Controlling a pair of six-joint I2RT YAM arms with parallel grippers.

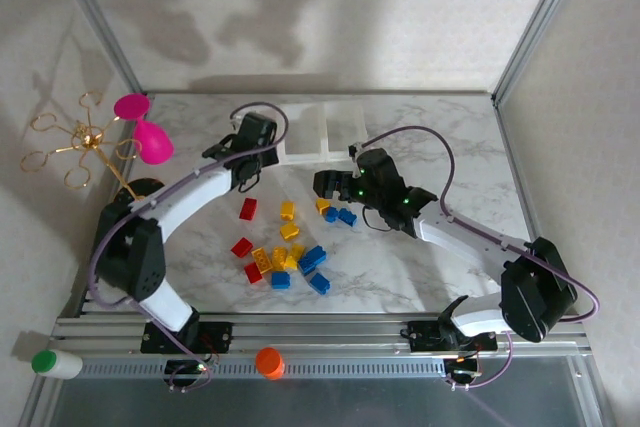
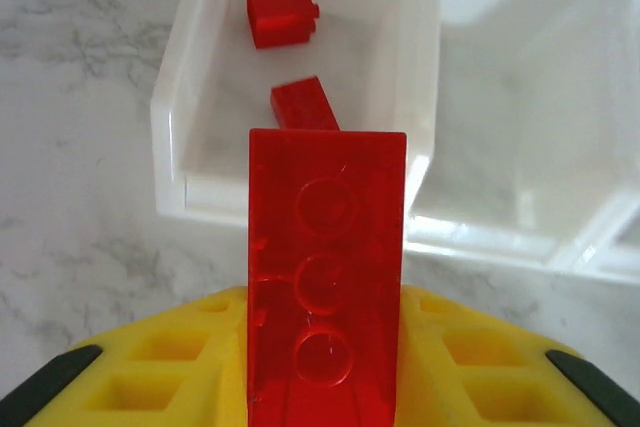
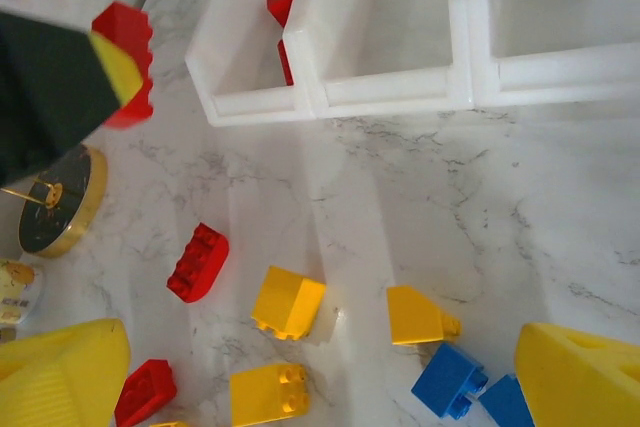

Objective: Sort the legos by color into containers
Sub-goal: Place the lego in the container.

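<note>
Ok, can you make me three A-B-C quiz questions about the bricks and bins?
1. Where do the sorted red bricks lie? A in the left bin B on the floor C in a bag
2. What colour is the brick in the left pincer? A blue B red C yellow
3. The right pincer is: A shut on a spoon B shut on nothing C open
Answers: 1 A, two red bricks sit inside the left bin. 2 B, the left pincer grips a red brick. 3 C, its jaws stand wide apart.

Top cam overlooks whole table (image 1: 420, 277); both wrist cams, close-up, share containers (image 2: 168, 152) (image 3: 380, 87).
</note>
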